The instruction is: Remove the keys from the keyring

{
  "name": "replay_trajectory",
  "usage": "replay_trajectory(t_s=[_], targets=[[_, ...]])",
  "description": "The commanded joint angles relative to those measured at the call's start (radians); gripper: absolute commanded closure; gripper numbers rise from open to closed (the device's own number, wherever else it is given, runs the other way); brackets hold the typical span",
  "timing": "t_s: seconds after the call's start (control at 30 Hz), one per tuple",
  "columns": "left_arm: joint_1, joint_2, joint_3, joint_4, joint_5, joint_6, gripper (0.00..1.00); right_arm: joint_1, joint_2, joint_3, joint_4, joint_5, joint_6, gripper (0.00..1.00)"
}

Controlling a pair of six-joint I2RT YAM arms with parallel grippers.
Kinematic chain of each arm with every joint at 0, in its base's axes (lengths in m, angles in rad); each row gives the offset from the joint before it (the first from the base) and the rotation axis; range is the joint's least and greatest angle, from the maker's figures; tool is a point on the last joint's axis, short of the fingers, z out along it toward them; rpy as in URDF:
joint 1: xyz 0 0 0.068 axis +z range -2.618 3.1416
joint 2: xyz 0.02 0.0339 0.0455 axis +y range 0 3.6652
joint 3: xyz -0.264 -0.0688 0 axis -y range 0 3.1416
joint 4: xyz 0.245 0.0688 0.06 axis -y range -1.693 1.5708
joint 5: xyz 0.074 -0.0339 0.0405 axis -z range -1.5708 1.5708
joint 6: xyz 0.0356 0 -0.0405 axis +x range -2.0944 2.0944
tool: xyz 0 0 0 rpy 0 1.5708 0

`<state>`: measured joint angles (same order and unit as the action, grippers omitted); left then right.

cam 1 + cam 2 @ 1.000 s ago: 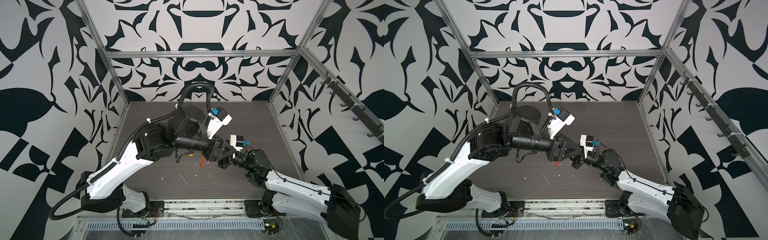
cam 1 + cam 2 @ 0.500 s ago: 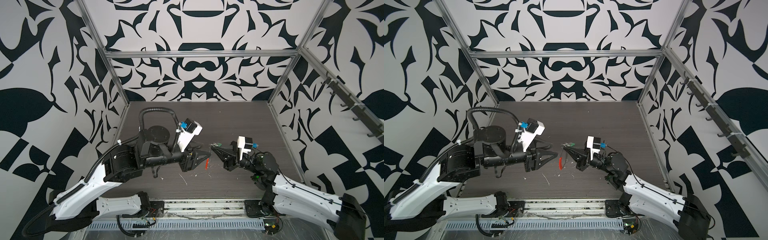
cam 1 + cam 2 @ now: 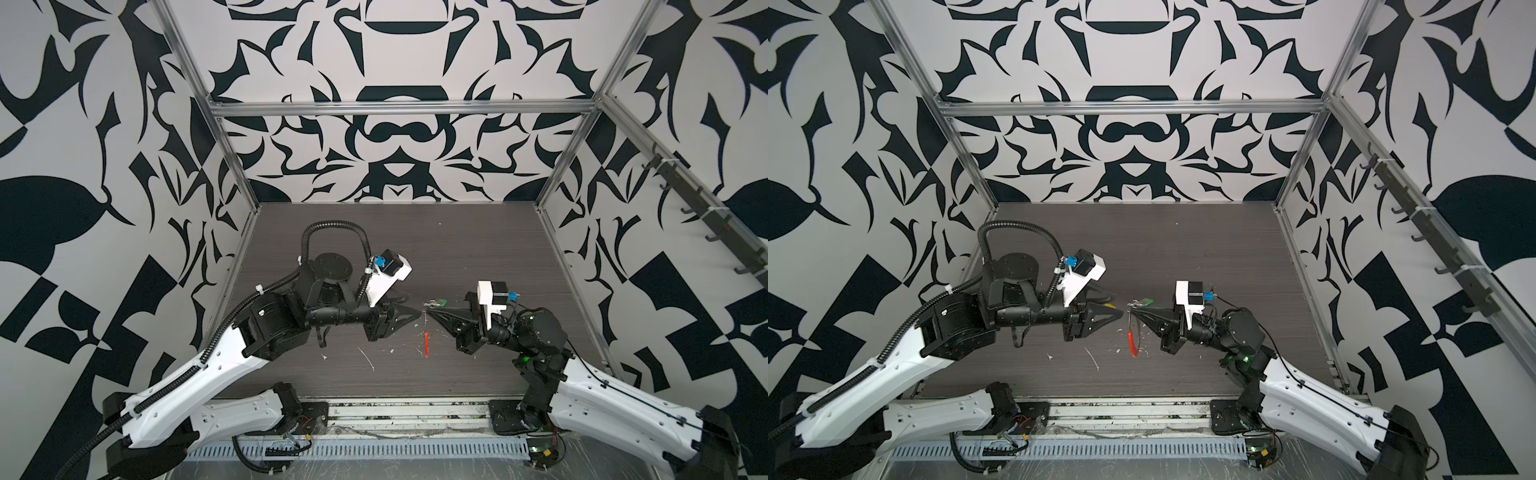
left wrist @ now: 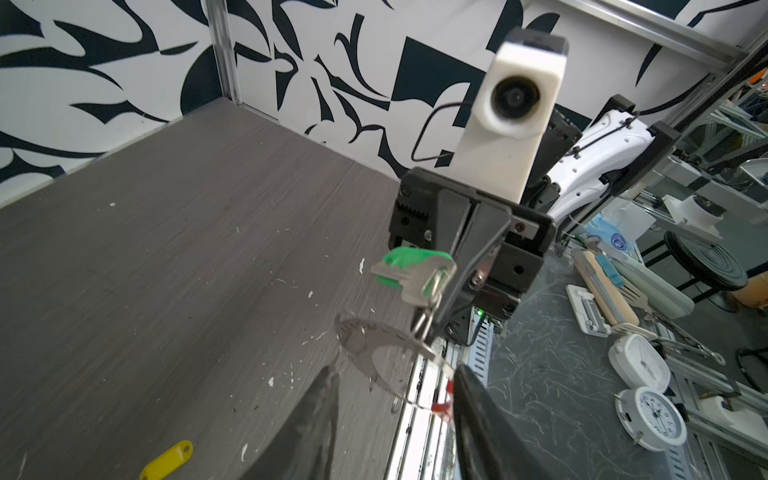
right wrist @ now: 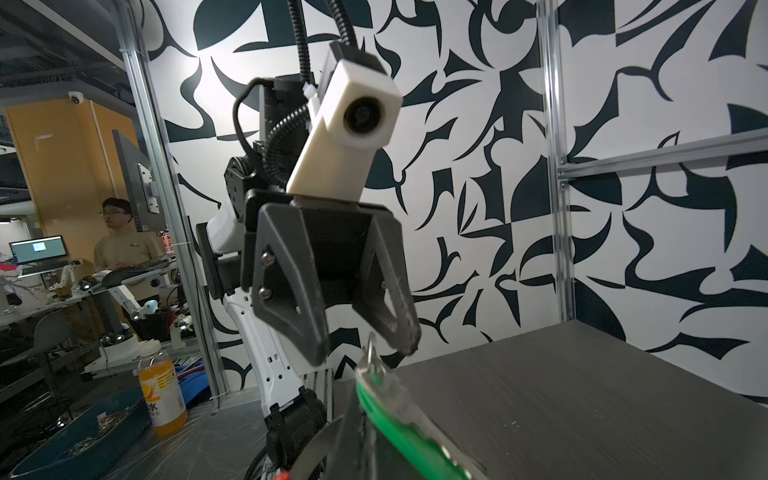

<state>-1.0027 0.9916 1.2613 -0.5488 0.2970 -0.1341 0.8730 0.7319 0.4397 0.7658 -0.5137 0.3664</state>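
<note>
Take your right gripper (image 3: 429,310) (image 4: 435,327) as the marker: its jaws are pressed together on the head end of the green-tagged key (image 4: 415,277), held above the table (image 3: 478,249), with the green tag (image 4: 399,258) (image 3: 1145,301) sticking out sideways from its tip. The keyring (image 4: 376,330) hangs straight below that grip from the key's small split ring (image 4: 434,286) (image 5: 370,353), its red sleeve (image 3: 426,344) (image 3: 1133,343) lowest; whether the sleeve touches the wood you cannot tell. Your left gripper (image 3: 418,314) (image 5: 365,351) faces the right gripper tip to tip, just beside it, fingers (image 5: 299,299) spread apart and holding nothing. In the right wrist view the split ring pokes up in line with that gap, but you cannot tell whether it sits inside. The left gripper's own fingers cover part of the wire loop and most of the red sleeve in the left wrist view. The yellow tag (image 4: 166,459) lies flat on the table on the left gripper's side of the right gripper, apart from the ring. White scraps (image 3: 368,357) dot the wood below both tips. Beyond the right gripper, off the table, sit two white clocks (image 4: 640,361); on the far side of the left arm from it stand an orange drink bottle (image 5: 162,390) and a person (image 5: 124,241).
</note>
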Motion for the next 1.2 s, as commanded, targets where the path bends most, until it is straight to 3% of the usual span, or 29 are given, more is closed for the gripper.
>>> replay_trajectory(t_s=[0.0, 0.2, 0.43, 0.77, 1.17], targets=[[0.012, -0.002, -0.007, 0.067, 0.123, 0.006, 0.59, 0.004, -0.022, 0.016, 0.021, -0.022, 0.013, 1.00], [0.012, 0.031, 0.006, 0.062, 0.193, -0.006, 0.61, 0.004, -0.021, 0.017, 0.026, -0.005, 0.011, 1.00], [0.012, 0.045, 0.011, 0.039, 0.133, 0.000, 0.67, 0.004, -0.028, 0.014, 0.038, 0.000, 0.017, 1.00], [0.012, 0.050, 0.006, 0.038, 0.069, 0.019, 0.52, 0.004, -0.035, 0.013, 0.032, -0.010, 0.022, 1.00], [0.012, 0.086, 0.023, 0.036, 0.177, 0.001, 0.73, 0.003, -0.036, 0.017, 0.037, 0.005, 0.020, 1.00]])
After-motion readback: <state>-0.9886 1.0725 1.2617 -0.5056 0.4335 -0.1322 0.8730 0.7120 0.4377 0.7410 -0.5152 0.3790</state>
